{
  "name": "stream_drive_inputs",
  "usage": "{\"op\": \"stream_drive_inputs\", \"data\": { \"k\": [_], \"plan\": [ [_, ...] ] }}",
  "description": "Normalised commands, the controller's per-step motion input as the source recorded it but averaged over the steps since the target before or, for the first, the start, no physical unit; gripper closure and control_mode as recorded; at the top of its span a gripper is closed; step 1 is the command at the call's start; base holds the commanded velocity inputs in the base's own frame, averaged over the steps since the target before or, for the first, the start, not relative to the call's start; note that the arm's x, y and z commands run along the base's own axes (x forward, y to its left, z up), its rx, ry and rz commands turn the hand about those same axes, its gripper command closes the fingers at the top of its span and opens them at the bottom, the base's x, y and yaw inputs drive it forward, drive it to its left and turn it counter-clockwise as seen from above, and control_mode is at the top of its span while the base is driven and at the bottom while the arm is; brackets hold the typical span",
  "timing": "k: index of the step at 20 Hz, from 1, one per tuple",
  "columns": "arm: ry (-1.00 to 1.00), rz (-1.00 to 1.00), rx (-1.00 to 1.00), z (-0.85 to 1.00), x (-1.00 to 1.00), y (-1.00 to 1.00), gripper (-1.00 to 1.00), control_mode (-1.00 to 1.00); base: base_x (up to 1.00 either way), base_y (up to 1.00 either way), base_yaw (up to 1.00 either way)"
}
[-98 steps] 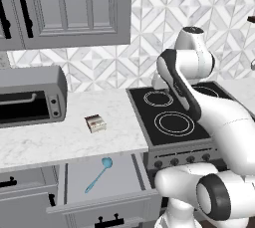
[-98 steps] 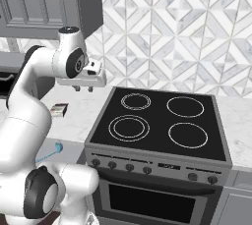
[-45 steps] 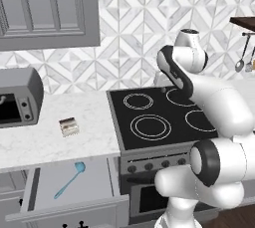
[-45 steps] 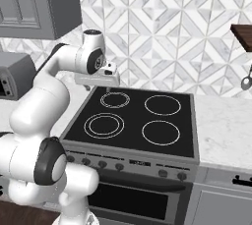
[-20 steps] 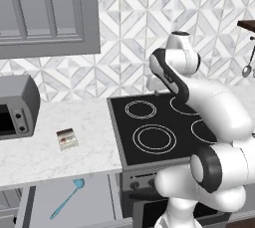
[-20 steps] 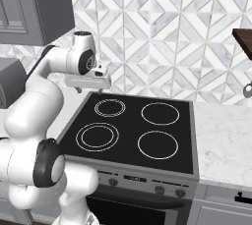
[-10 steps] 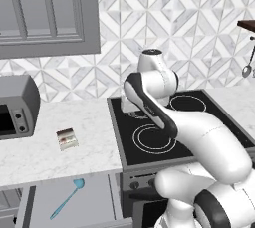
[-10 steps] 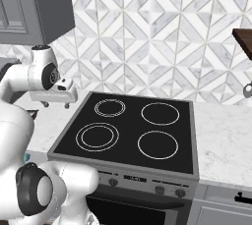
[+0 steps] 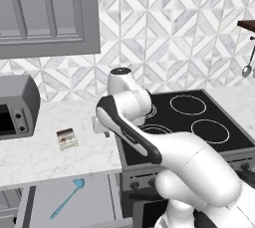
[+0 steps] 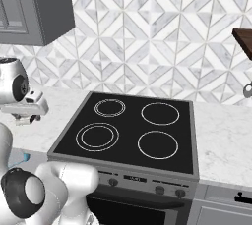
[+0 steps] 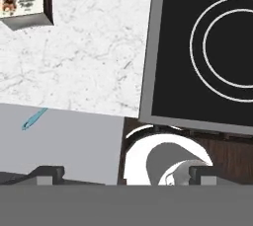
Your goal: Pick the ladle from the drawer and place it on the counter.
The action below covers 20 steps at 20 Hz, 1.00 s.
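The light-blue ladle (image 9: 65, 200) lies slantwise on the grey floor of the open drawer (image 9: 94, 199), its bowl toward the counter. In the hand view part of the ladle (image 11: 33, 119) shows at the left on the drawer floor (image 11: 74, 143); in the right base view a teal bit of the ladle (image 10: 23, 157) also shows beside my arm. My gripper (image 9: 101, 128) hangs over the white marble counter (image 9: 45, 155) just left of the cooktop, above and to the right of the ladle. Its fingertips (image 11: 49, 173) stand wide apart with nothing between them, so the gripper (image 11: 126, 173) is open. From the right base view the gripper (image 10: 24, 117) sits at the far left.
A black cooktop (image 9: 191, 120) borders the counter on the right. A small printed box (image 9: 67, 139) stands on the counter, and a toaster oven (image 9: 15, 107) sits at the far left. A grey wall cabinet (image 9: 47, 13) hangs above. A metal spoon (image 9: 246, 70) hangs at the right.
The arm has swung left, from above the cooktop to over the counter's edge beside it. Before that the base drove right, shifting the whole scene. The ladle has not moved.
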Motion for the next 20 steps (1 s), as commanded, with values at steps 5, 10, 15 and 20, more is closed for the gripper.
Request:
{"op": "stream_drive_inputs", "data": {
  "k": [5,10,15,20],
  "plan": [
    [0.16,0.00,0.00,-0.59,-0.72,0.77,-1.00,-1.00,0.00,0.00,0.00],
    [0.05,0.00,0.00,-0.87,-0.94,0.79,-1.00,-1.00,0.00,0.00,0.00],
    [0.00,0.00,0.00,-0.73,-0.49,0.44,-1.00,-1.00,0.00,0.00,0.00],
    [0.00,0.01,0.00,-0.40,-0.29,0.31,-1.00,-1.00,0.00,0.00,0.00]
  ]
}}
